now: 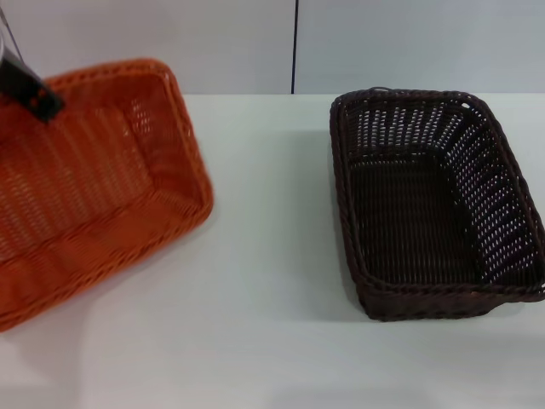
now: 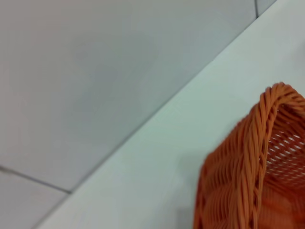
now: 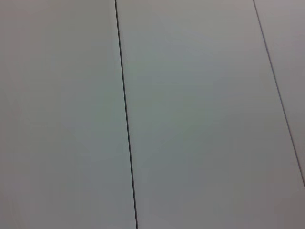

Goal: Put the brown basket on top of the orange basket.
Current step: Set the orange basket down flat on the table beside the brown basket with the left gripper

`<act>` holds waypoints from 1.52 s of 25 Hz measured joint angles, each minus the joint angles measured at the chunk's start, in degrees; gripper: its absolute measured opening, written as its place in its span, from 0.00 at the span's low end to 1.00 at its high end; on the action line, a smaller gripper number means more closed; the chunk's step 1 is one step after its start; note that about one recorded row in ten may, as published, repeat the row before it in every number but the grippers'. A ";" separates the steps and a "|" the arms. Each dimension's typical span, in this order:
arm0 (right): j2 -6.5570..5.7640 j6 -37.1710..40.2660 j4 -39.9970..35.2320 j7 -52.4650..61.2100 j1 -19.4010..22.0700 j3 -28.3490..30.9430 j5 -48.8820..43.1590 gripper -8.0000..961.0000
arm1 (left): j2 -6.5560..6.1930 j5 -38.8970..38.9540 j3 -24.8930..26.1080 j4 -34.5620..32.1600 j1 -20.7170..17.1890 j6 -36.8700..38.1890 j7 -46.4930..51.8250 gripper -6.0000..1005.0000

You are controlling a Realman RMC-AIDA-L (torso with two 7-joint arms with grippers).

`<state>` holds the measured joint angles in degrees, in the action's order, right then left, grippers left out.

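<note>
On the white table [image 1: 272, 341], the rectangular dark brown woven wicker-style basket with a braided rim and open-weave sloping sides [image 1: 434, 204] sits flat on the robot's right side, empty, its far end near the table's back edge.

Well apart from it, on the robot's left, the rectangular bright orange woven wicker-style basket [image 1: 94, 179] is tilted, its opening turned toward the head camera. Its near long side is low by the table while its far side stands higher, and part of it runs out of view at the left edge. The two baskets do not touch; bare tabletop lies between them.

The left gripper [image 1: 27, 85] shows only as a dark piece at the orange basket's far rim, at the upper left of the head view. Its jaws are nearly shut, closing on the rim. The left wrist view shows a braided corner of the orange basket [image 2: 257, 171] close up, with the table [image 2: 190, 124] and a pale wall [image 2: 95, 71] behind.

The right gripper is out of sight; its wrist view shows only pale panels [image 3: 190, 114] with thin dark seams.
</note>
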<state>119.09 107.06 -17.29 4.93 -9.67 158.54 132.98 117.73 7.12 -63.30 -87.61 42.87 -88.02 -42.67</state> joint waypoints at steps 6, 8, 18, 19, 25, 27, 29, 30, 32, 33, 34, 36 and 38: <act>0.07 0.94 -0.37 0.00 0.00 0.41 0.00 0.86 | -0.08 -0.80 1.83 -1.69 1.74 -1.56 -4.33 0.18; 0.12 1.39 -0.76 0.00 -0.03 0.45 0.04 0.86 | -0.09 -1.03 2.13 -2.10 2.34 -1.98 -5.34 0.18; 0.12 3.82 -1.70 -0.01 0.38 0.45 0.51 0.86 | 0.41 0.84 0.96 -4.94 6.78 -7.42 -22.49 0.17; 0.12 3.82 -1.69 -0.01 0.42 0.45 0.59 0.86 | 0.48 1.34 0.41 -4.91 6.90 -7.52 -23.39 0.17; 0.10 3.82 -1.69 -0.01 0.25 0.45 0.71 0.86 | 0.81 3.21 -5.75 -4.56 6.84 -7.53 -27.44 0.17; 0.09 3.74 -1.69 0.00 0.25 0.45 0.71 0.86 | 0.86 4.04 -6.59 -3.78 7.09 -7.33 -27.73 0.17; 0.08 3.47 -1.69 -0.01 0.29 0.48 0.71 0.86 | 0.91 5.40 -6.80 -2.89 7.51 -7.31 -27.77 0.17; 0.08 3.47 -1.69 -0.01 0.29 0.48 0.71 0.86 | 0.97 6.53 -7.19 -2.56 7.57 -7.36 -27.77 0.17; 0.08 3.38 -1.69 -0.01 0.35 0.52 0.71 0.86 | 1.01 7.81 -8.27 -2.56 7.57 -7.37 -27.64 0.17; 0.08 3.34 -1.69 -0.01 0.37 0.53 0.71 0.86 | 1.03 8.30 -8.85 -2.54 7.56 -7.33 -27.44 0.17; 0.08 3.19 -1.69 0.00 0.35 0.54 0.71 0.86 | 1.07 8.62 -9.33 -2.46 7.56 -7.27 -27.24 0.17; 0.08 3.15 -1.69 -0.01 0.32 0.54 0.71 0.86 | 1.20 8.84 -10.10 -2.27 7.63 -7.03 -26.79 0.17; 0.09 3.13 -1.66 -0.01 0.28 0.54 0.71 0.86 | 1.22 8.94 -10.32 -2.20 7.63 -6.94 -26.67 0.17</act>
<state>119.18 110.19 -18.95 4.92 -9.39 159.08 133.69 118.95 16.05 -73.62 -89.81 50.49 -94.96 -69.34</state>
